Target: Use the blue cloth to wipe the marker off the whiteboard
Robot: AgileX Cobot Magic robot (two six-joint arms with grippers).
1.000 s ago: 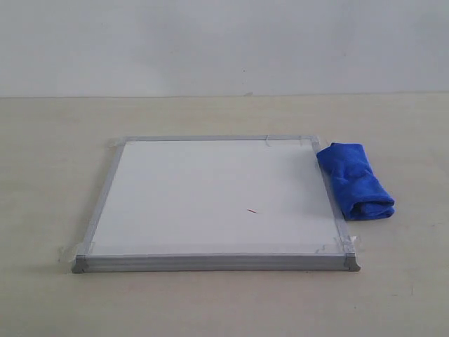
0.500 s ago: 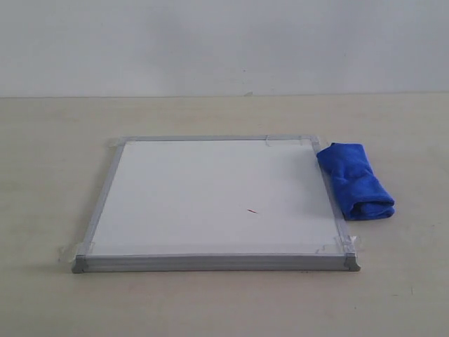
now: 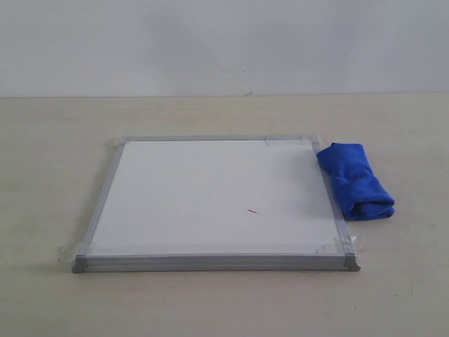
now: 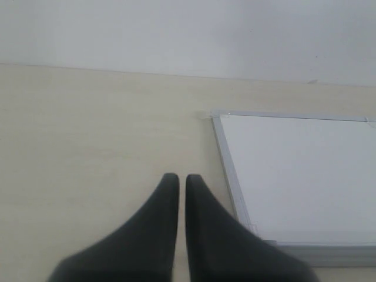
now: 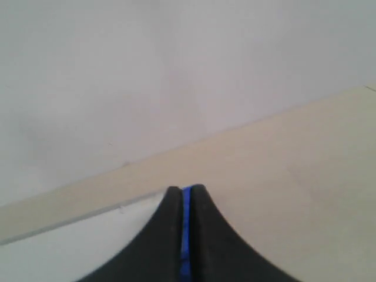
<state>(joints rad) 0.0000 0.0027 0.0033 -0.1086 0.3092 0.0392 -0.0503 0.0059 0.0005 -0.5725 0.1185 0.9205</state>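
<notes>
The whiteboard (image 3: 196, 189) lies flat on the table, taped at its corners. A short red marker dash (image 3: 252, 211) shows on its near right part; I see no wavy line. The blue cloth (image 3: 354, 180) lies rolled on the table, touching the board's right frame. Neither gripper appears in the exterior view. My left gripper (image 4: 178, 177) is shut and holds nothing, hovering over bare table beside the whiteboard (image 4: 305, 176). My right gripper (image 5: 184, 189) is shut too. A thin strip of the blue cloth (image 5: 185, 235) shows through the slit between its fingers, lying beyond them.
The pale wooden table (image 3: 56, 140) runs back to a plain white wall (image 3: 224, 42). Bare table surface surrounds the board on the left, the front and the far right.
</notes>
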